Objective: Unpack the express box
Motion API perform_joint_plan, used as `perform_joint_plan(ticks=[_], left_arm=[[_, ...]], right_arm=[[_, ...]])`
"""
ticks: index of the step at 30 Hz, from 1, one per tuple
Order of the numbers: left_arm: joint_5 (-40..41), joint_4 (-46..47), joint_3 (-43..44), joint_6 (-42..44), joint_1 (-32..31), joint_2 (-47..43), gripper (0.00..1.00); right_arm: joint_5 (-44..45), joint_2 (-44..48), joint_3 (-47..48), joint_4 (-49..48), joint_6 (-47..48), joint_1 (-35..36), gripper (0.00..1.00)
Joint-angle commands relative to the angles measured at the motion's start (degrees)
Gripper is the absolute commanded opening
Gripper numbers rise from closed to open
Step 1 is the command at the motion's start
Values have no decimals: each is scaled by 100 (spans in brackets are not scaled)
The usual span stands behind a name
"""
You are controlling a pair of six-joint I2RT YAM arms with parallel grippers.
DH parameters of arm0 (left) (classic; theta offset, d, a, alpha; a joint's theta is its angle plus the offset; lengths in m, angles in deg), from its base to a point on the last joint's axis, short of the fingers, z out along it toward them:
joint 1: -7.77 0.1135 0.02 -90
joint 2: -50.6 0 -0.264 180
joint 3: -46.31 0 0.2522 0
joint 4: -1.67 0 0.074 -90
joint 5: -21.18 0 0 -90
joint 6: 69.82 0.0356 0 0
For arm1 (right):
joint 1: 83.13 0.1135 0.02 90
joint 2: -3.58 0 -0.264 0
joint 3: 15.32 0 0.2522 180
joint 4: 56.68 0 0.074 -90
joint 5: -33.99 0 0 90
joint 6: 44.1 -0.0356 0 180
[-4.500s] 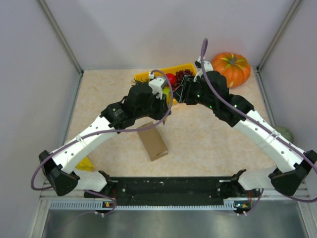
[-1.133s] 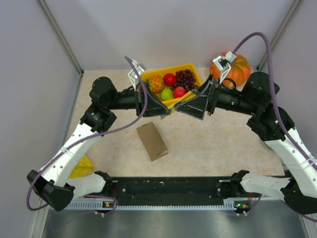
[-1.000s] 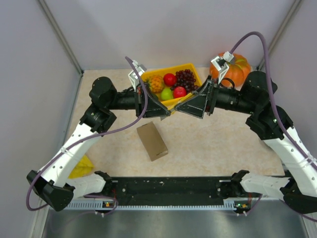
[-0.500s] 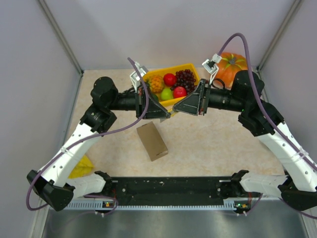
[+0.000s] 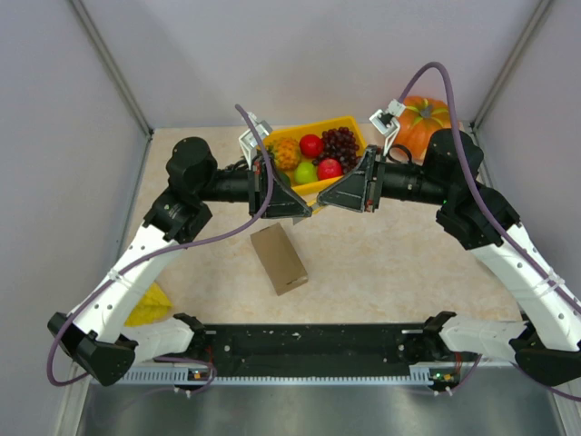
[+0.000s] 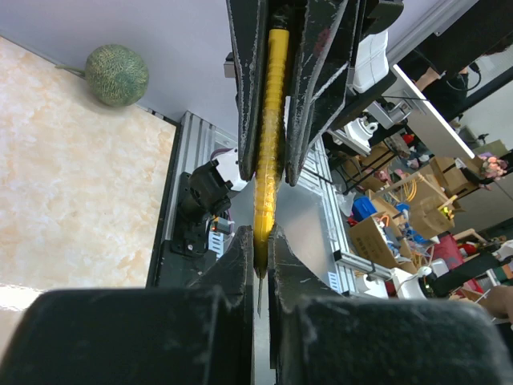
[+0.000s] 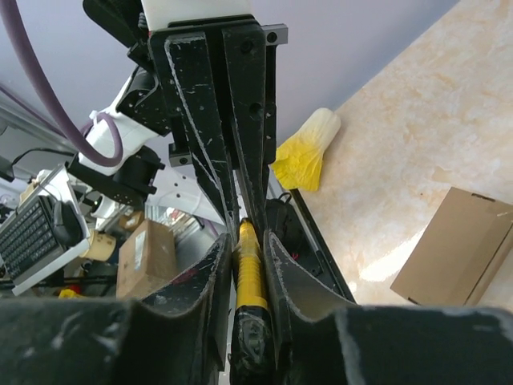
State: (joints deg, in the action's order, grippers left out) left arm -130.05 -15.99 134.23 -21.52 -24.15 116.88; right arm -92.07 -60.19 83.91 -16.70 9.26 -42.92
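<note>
Right tool closed onto yellow cutter; left tool clamps it too; express box nearer, apart.

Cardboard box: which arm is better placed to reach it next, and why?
Left, probably: the box lies nearer the left gripper than the right gripper, left of centre. Both grip the cutter, which must be released first.

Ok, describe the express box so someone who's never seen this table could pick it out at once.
Find the yellow fruit tray at the far middle of the table. Come from it straight toward the near edge: the express box lies flat on the bare tabletop, slightly left of centre, touching nothing. It is the only plain brown cardboard thing; the tray is bright plastic.
</note>
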Motion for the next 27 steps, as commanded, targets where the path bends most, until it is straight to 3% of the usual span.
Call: perform_joint_plan(ticks=[1,3,5,8,9,12,15,18,20,23,27], left_arm=[[455,-243,240,320,55,16,0],[454,-243,232,311,55,25,0],[472,-251,205,320,55,8,2],[586,-286,196,346,107,-36,32],[656,-374,205,355,159,-54,54],[1340,-768,205,530,326,-185,76],[3077,-1866,240,741,467,-309,82],[4924,-3009,162,698,520,-335,83],[5496,-3257,-189,645,520,-405,83],[5596,-3039,-971,434,529,-572,83],[5780,-2687,-2147,-101,529,-687,80]], right_arm=[[-429,145,48,-257,69,22,14],[-411,145,57,-249,78,22,0],[-350,163,31,-240,122,31,0],[-44,233,-30,-161,201,22,0],[71,251,-57,-126,219,22,0],[589,347,-232,-3,395,31,0],[1283,391,-531,120,596,31,0],[2257,391,-909,147,798,136,0],[3195,339,-1163,147,1079,461,0],[4173,172,-1470,-36,1300,874,0],[4677,128,-1981,-729,1362,1147,0]])
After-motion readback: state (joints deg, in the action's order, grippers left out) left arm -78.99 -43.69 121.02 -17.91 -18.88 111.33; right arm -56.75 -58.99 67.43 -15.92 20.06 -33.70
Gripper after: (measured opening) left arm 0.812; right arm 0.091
